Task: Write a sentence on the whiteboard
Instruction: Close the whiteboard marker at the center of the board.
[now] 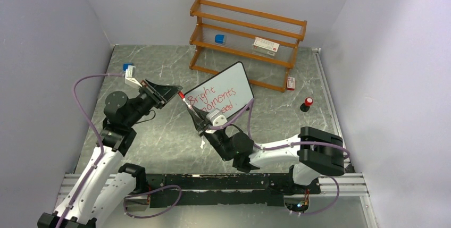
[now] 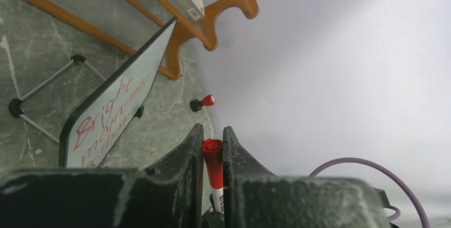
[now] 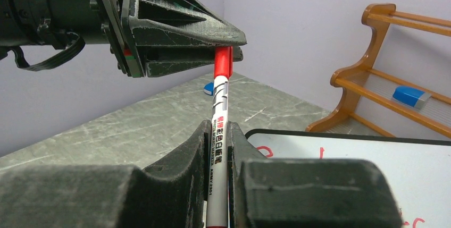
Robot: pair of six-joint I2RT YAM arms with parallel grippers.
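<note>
Top external: the right gripper [image 1: 201,116] is clamping the lower barrel of the marker [image 1: 190,104]. The left gripper [image 1: 177,91] is closing on its red upper end. The whiteboard [image 1: 228,87] is standing tilted just beyond the right fingers, leaning toward the wooden shelf [image 1: 244,31]. It is carrying red writing that reads roughly "Bright moments" with a third line below.

Left wrist: the left gripper [image 2: 214,132] is pinching the marker [image 2: 213,167] by its red end, one pad on each side and no gap showing. The whiteboard [image 2: 114,114] is sitting ahead and left of these fingers. A small red-and-black piece [image 2: 205,101] is lying farther ahead on the table; I cannot tell what it is.

Right wrist: the right gripper [image 3: 217,128] is squeezing the white printed barrel of the marker [image 3: 219,100]. The left gripper [image 3: 235,48] is biting the red section above. The whiteboard [image 3: 361,169] is lying right of the fingers.

Risks, as I judge them:
- Two arms are gripping one stiff marker, so any off-axis pull is likely to bend it or wrench it loose.
- The left hold covers only the short red end, so it could slip.
- A sudden release could swing the right hand into the board, smearing the writing or tipping it.
</note>
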